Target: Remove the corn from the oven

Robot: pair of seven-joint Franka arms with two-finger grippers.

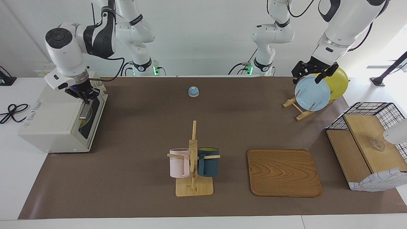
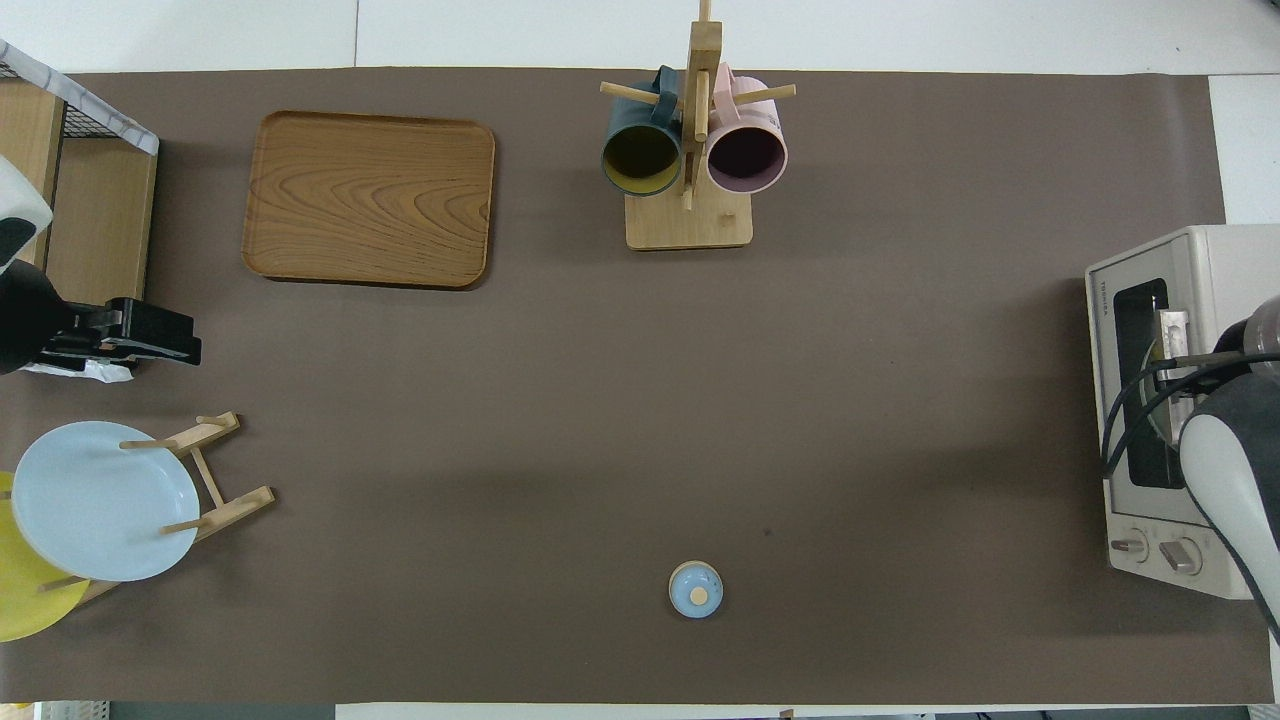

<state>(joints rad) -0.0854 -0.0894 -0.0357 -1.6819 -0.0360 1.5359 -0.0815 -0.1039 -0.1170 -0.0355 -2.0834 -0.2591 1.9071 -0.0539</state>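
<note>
The off-white oven stands at the right arm's end of the table with its glass door closed upright. My right gripper is shut and sits at the top of the door, on the middle of the metal handle. I cannot tell whether it grips the bar. In the overhead view the right arm covers much of the oven and its handle. A dim yellow shape shows behind the glass; the corn cannot be made out. My left gripper waits open over the plate rack.
A mug rack with a pink and a dark blue mug stands mid-table, beside a wooden tray. A plate rack holds a blue and a yellow plate. A small blue bell sits near the robots. A wire shelf stands at the left arm's end.
</note>
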